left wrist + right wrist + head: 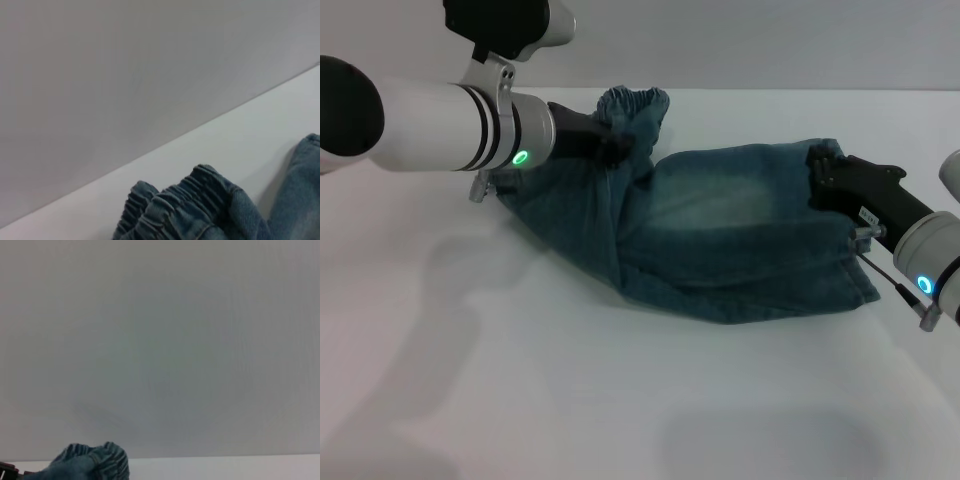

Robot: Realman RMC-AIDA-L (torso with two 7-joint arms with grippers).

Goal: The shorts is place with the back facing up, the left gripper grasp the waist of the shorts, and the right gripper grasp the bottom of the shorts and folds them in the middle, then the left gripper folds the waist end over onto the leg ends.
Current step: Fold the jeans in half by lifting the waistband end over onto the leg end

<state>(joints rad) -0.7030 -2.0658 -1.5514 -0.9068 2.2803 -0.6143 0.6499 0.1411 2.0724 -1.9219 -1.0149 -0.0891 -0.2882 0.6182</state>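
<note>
Blue denim shorts [740, 230] lie crumpled across the white table [620, 400], folded lengthwise. My left gripper [612, 142] is closing on the waist end, and the gathered elastic waistband [638, 103] bunches up just beyond its black fingers, lifted off the table. The left wrist view shows that ruffled waistband [200, 200] close up. My right gripper [818, 170] is shut on the leg hem at the shorts' far right corner. A lump of raised denim [90, 462] shows low in the right wrist view. Neither wrist view shows its own fingers.
Bare white tabletop surrounds the shorts, with wide room in front toward the near edge. A plain grey wall [125, 75] stands behind the table's back edge.
</note>
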